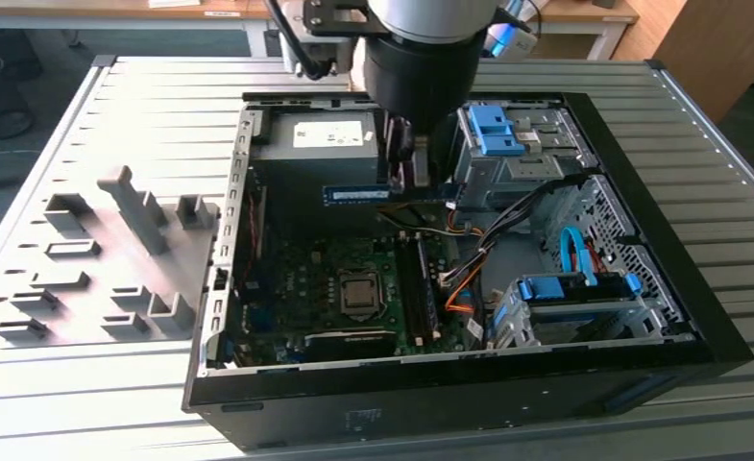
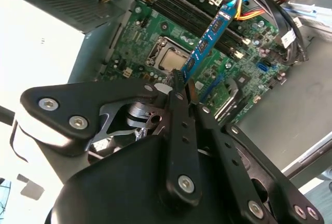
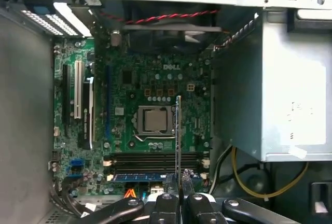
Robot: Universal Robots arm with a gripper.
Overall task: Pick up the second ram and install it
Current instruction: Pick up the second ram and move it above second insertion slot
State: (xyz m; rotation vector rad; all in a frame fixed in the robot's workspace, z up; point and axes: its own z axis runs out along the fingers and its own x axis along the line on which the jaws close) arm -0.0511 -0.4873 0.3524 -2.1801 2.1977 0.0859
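My gripper (image 1: 403, 184) is shut on the second ram (image 1: 356, 195), a thin blue-green stick with a pale label, and holds it level above the open computer case (image 1: 230, 317). In the second wrist view the ram (image 2: 210, 35) sticks out from the fingertips (image 2: 177, 80) over the green motherboard (image 2: 155, 32). In the first wrist view the ram (image 3: 178, 130) appears edge-on, clamped by the gripper (image 3: 179, 182), above the CPU socket (image 3: 155, 120) and the black memory slots (image 3: 153, 159). Another memory stick (image 3: 142, 176) sits in a slot nearest the gripper.
Grey plastic holder blocks (image 1: 133, 206) stand on the slatted table at the exterior view's left. Inside the case are a power supply (image 1: 319, 139), blue drive bays (image 1: 498, 130), loose cables (image 1: 473, 264) and a second drive cage (image 1: 569, 298).
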